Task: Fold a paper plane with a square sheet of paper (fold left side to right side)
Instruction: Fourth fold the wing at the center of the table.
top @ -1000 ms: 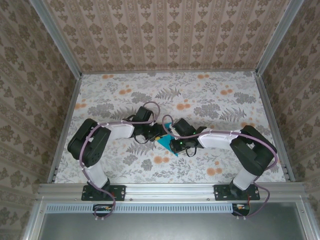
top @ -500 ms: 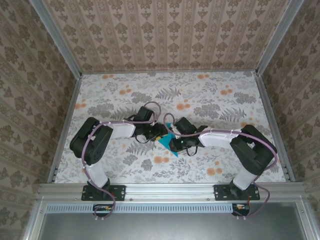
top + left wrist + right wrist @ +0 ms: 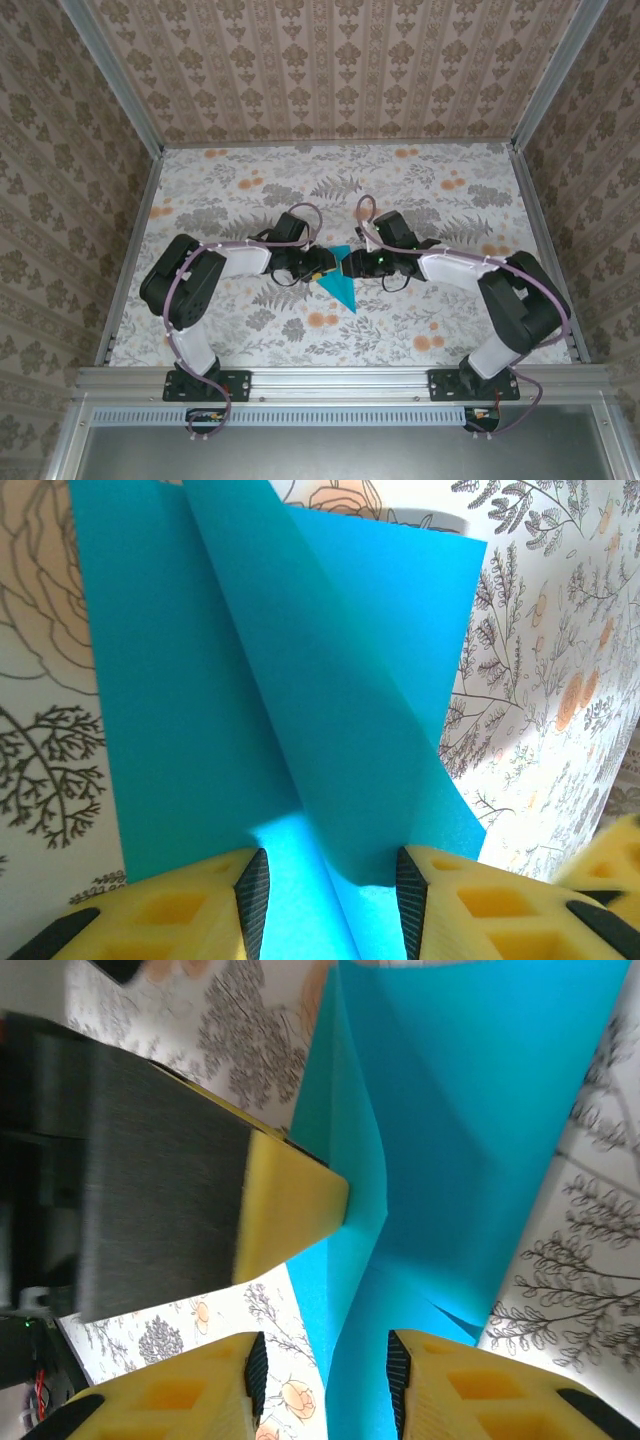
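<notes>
The turquoise-blue sheet of paper (image 3: 340, 287) lies on the flowered table, folded into a narrow shape whose point faces the arms' bases. In the left wrist view the paper (image 3: 300, 680) shows a long diagonal flap standing slightly off the layer beneath. My left gripper (image 3: 323, 267) sits low at the paper's left edge, and its jaws (image 3: 330, 885) stand apart over the paper without pinching it. My right gripper (image 3: 351, 265) faces it from the right. It is open (image 3: 325, 1375), with the creased paper (image 3: 470, 1140) running between its fingers. The left gripper's yellow fingertip (image 3: 295, 1210) touches the paper's edge.
The flowered table cover (image 3: 420, 200) stretches to patterned walls at the back and both sides. Aluminium rails (image 3: 340, 378) run along the near edge by the arm bases. Purple cables (image 3: 300, 215) loop above both wrists.
My right gripper has opened, letting go of the paper, and has moved away from the bases toward the far side. More of the paper's near point shows now. The left gripper has stayed put.
</notes>
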You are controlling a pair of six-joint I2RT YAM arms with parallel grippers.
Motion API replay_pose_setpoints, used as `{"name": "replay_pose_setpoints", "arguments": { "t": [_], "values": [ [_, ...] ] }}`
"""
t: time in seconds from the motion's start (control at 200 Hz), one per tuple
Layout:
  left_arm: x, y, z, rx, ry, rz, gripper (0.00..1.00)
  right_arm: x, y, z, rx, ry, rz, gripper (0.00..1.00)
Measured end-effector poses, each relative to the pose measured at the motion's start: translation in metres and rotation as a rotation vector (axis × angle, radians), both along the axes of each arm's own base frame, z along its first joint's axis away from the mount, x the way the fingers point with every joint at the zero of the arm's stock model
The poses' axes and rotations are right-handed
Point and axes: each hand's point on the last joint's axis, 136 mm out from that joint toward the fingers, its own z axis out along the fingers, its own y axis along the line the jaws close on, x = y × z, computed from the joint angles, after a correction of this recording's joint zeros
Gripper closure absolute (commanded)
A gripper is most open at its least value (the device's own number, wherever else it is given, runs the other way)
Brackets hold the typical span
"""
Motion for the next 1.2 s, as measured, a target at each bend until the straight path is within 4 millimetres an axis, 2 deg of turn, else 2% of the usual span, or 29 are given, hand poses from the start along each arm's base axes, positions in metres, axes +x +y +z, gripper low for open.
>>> {"name": "replay_pose_setpoints", "arguments": {
  "t": [0.09,0.22,0.365,0.445,1.2],
  "values": [
    [0.000,0.000,0.000,0.000,0.001,0.000,0.58,-0.004,0.002,-0.011,0.000,0.044,0.006,0.67],
    [0.000,0.000,0.000,0.002,0.002,0.000,0.58,-0.009,0.005,-0.018,0.006,0.075,0.018,0.79],
    [0.000,0.000,0.000,0.004,0.004,-0.001,0.58,-0.009,0.007,-0.020,0.007,0.086,0.017,0.94],
    [0.000,0.000,0.000,0.004,0.005,0.000,0.58,-0.008,0.007,-0.019,0.001,0.081,0.022,0.98],
    [0.000,0.000,0.000,0.007,0.007,0.000,0.57,0.001,-0.009,-0.026,-0.146,0.051,0.005,0.97]
  ]
}}
